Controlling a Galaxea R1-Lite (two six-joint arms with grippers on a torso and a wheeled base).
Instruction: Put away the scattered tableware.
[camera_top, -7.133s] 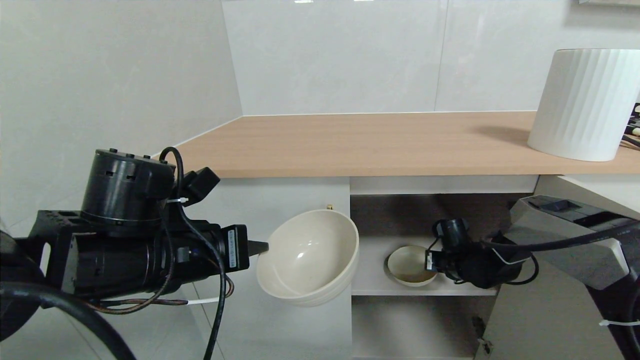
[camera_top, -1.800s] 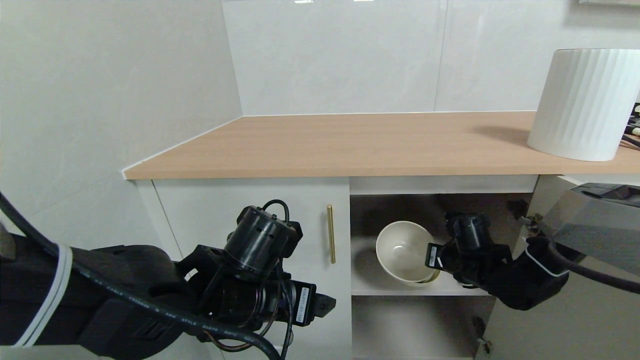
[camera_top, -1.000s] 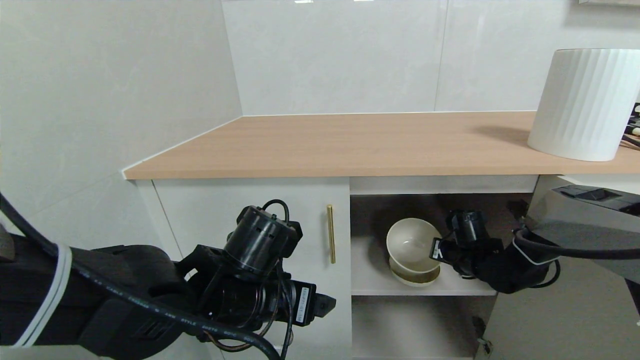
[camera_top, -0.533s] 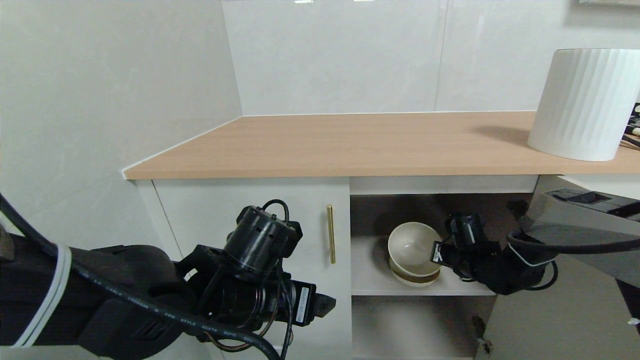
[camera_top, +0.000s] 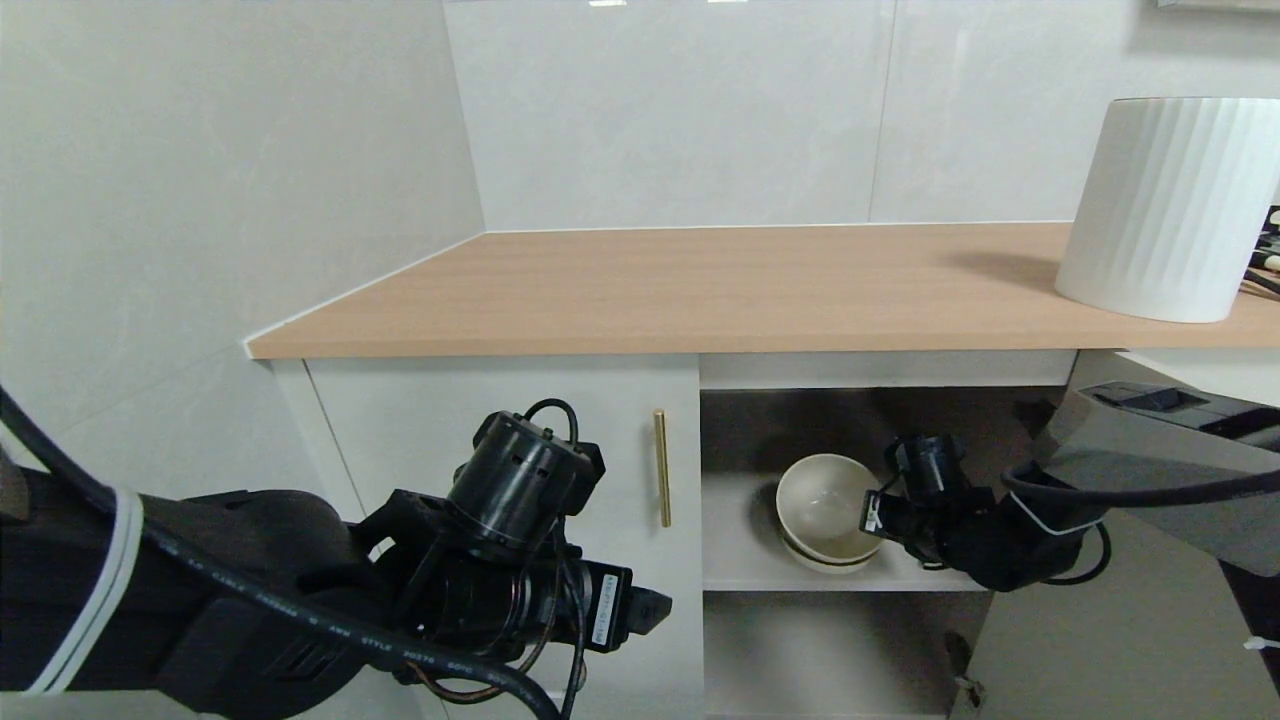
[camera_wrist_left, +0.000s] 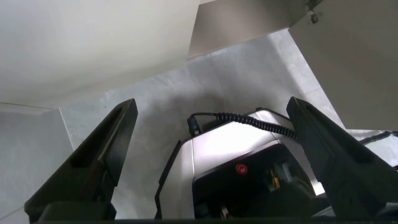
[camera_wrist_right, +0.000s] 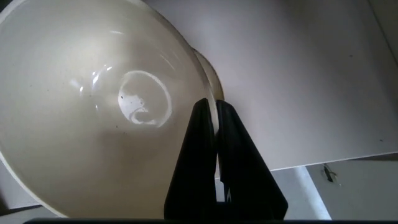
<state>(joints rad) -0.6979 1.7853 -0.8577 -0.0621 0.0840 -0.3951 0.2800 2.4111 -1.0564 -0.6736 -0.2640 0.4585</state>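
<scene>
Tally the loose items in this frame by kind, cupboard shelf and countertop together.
Bowl: 1, gripped at its rim by the right tool.
Shallow dish: 1, on the shelf under the bowl.
White ribbed container: 1, on the countertop.
Total: 3.

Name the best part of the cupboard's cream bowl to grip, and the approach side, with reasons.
Pinch the rim of the bowl at its right edge, through the open cabinet front: it leans mouth outward and looks too wide to span. The right gripper pinches there.
</scene>
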